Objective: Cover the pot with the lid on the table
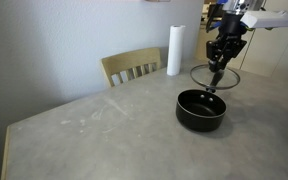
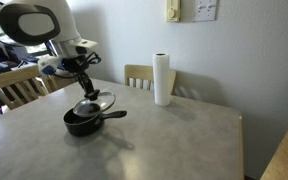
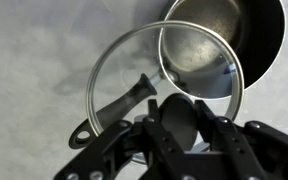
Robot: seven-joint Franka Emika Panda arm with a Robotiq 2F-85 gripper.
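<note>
A: What is held by the gripper [image 1: 220, 62]?
B: The lid [image 1: 215, 76], clear glass with a metal rim, is clamped by its black knob and held tilted just above the pot [image 1: 201, 108].
A: And inside the pot?
B: Only its bare round inside is seen. It stands on the mottled table [image 1: 84, 130], well in from the wooden edge.

Soft, even indoor light; small, slightly blurry pictures.

The pot [image 1: 200, 110] is black, with a dark grey sheen inside in the wrist view. The lid [image 1: 230, 78] is clear glass with a silvery rim. The claw [image 1: 218, 70] is black. The worktop [image 1: 84, 135] is pale grey, faintly mottled, with a light wooden edge. The paper roll [image 1: 174, 50] is white and the chair [image 1: 132, 66] is light wood
</note>
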